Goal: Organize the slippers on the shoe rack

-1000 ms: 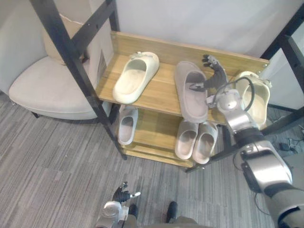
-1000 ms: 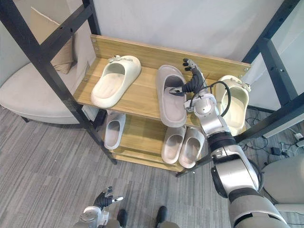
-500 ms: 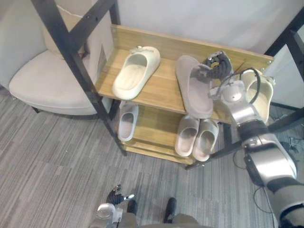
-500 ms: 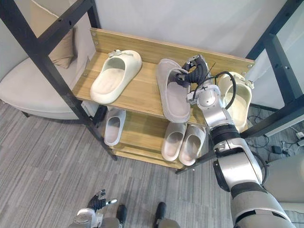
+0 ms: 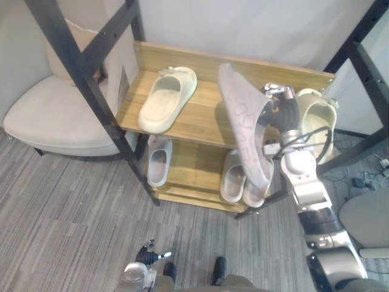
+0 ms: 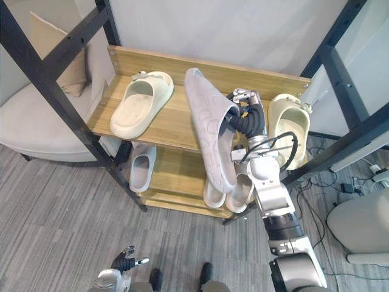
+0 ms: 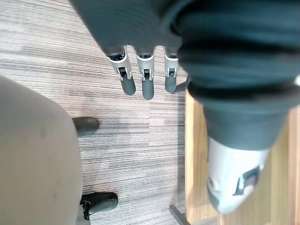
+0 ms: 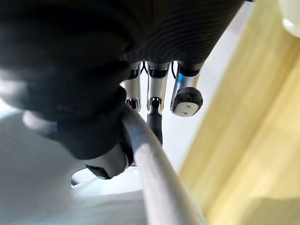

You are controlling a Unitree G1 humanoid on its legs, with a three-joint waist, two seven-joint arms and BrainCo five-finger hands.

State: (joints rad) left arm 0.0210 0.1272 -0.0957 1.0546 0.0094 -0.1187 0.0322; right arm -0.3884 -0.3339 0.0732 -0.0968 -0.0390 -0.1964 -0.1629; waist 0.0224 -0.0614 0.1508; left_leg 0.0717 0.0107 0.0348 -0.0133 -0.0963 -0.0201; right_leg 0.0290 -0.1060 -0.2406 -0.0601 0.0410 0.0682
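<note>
**Grey slipper held on edge in front of the shoe rack**

Nearest the robot, the left hand point(image 5: 148, 252) hangs low over the striped grey floor point(image 5: 73, 213). Its fingers point(image 7: 146, 79) are straight and relaxed and hold nothing.

Farther out, the right hand point(image 6: 246, 112) is clamped on the grey slipper point(image 6: 209, 131), with fingers and thumb curled round its rim point(image 8: 154, 159). The slipper is tipped up on its side with its patterned sole facing the robot's left. Its upper end rises over the top shelf and its lower end hangs down in front of the lower shelf. The hand sits on the slipper's right side, a little above its middle.

On the lower shelf of the shoe rack point(image 6: 173, 121), a pair of pale slippers point(image 6: 242, 190) is partly hidden behind the held one. A single pale slipper point(image 6: 141, 170) lies well apart from them at the left.

On the top shelf, a cream slipper point(image 6: 138, 102) lies flat towards the left. A second cream slipper point(image 6: 281, 115) sits at the right end, just beyond the gripping hand. A beige chair point(image 5: 55, 115) stands to the left of the rack.
</note>
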